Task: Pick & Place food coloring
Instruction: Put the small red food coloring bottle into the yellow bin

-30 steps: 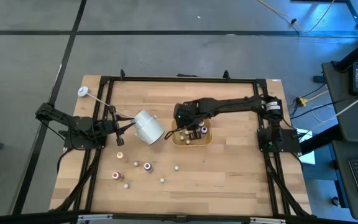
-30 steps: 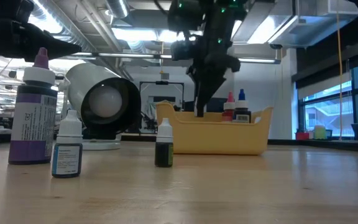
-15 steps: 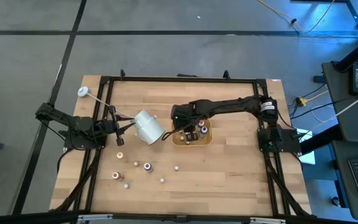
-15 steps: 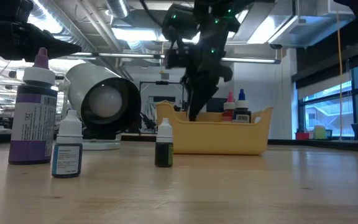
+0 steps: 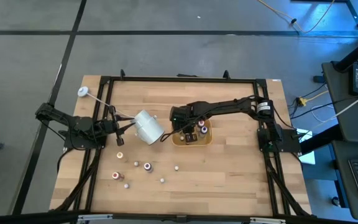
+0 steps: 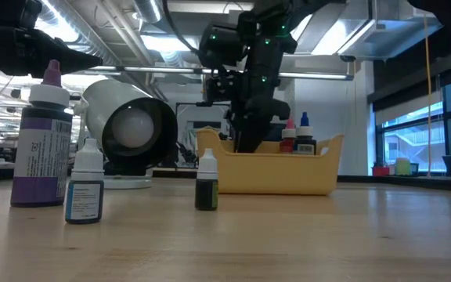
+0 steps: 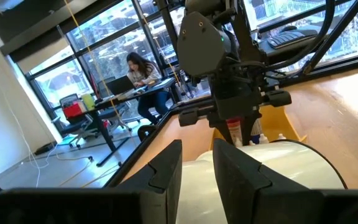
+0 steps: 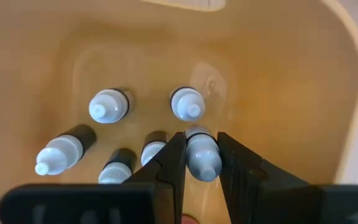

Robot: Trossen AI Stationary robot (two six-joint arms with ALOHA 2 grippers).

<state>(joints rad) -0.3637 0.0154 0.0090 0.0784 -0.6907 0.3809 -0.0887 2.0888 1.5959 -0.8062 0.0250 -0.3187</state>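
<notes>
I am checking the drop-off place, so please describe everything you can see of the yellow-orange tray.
The yellow-orange tray is a rounded, plastic-looking tub with raised walls, standing upright on the wooden table, right of the white lamp. Several small food coloring bottles stand inside it. The right gripper reaches into it, holding one bottle between its fingers.

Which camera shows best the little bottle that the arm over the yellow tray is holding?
The right wrist view: the white-capped little bottle sits between the right tool's fingers, above the yellow tray. The high and low views hide it behind the arm.
</notes>
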